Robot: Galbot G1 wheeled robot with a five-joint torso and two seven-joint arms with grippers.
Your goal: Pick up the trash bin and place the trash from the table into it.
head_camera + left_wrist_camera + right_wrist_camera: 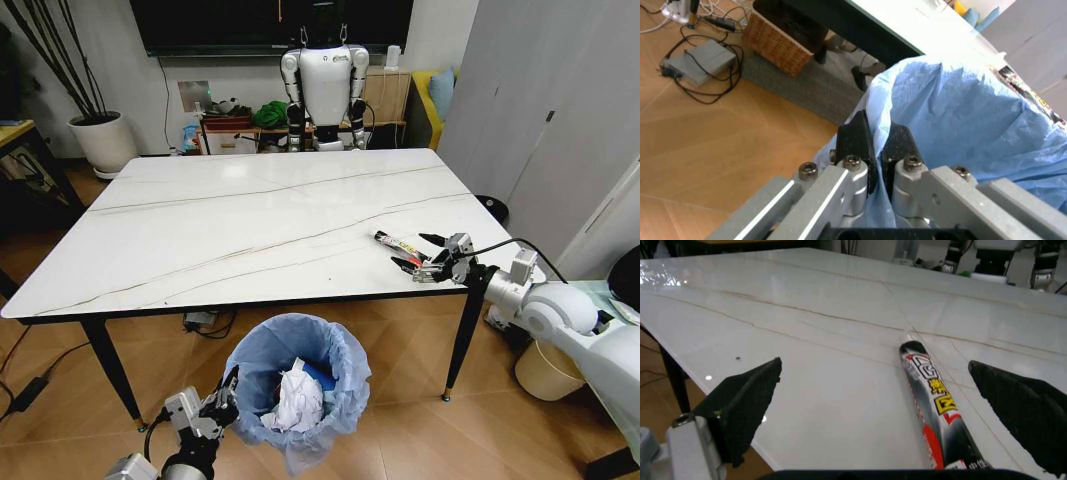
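Observation:
The trash bin (296, 385), lined with a crinkly light-blue bag, hangs below the table's front edge with crumpled white paper (298, 403) inside. My left gripper (226, 398) is shut on the bin's rim; in the left wrist view its fingers (855, 140) pinch the blue bag (960, 120). On the marble table (250, 220) lies a long thin dark wrapper (399, 245) near the right front corner. My right gripper (420, 255) stands open around the wrapper's near end. The right wrist view shows the wrapper (933, 400) lying between the spread fingers (747, 400).
A white humanoid robot (325, 85) stands behind the table's far edge. A white plant pot (104, 140) sits at the back left, a cream pail (548, 372) on the floor at right. A wicker basket (777, 45) and cables (697, 55) lie under the table.

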